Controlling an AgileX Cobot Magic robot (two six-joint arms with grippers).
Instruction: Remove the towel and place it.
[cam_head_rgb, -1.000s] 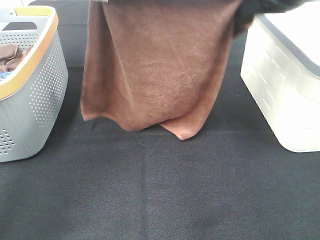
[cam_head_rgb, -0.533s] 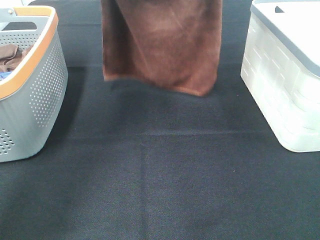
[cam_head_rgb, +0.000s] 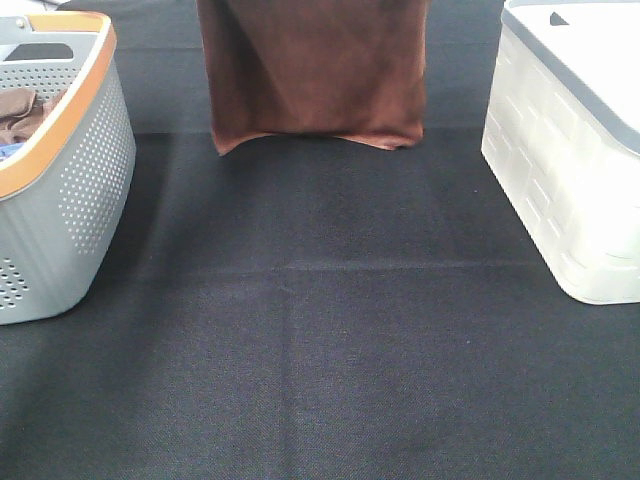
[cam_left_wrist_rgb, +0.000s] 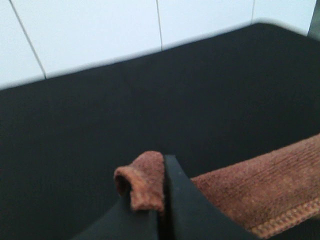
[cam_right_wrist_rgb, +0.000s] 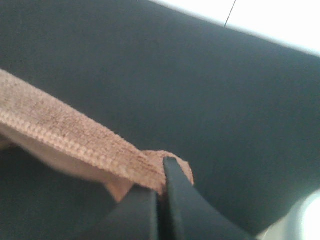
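Black tablecloth (cam_head_rgb: 330, 380) across lower frame, grey perforated basket (cam_head_rgb: 80, 190) at left edge, white bin (cam_head_rgb: 560, 190) at right edge, brown towel (cam_head_rgb: 315, 70) hanging top centre, my left gripper (cam_left_wrist_rgb: 160, 210) and right gripper (cam_right_wrist_rgb: 161, 192) each clamped on a towel corner.

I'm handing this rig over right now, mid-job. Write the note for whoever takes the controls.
Left gripper: shut on one top corner of the towel.
Right gripper: shut on the other top corner.
The towel hangs spread between them over the far middle of the table, between the grey basket on the left and the lidded white bin on the right.
Done: towel lifted.
Left: set it down and release; it is not yet placed.
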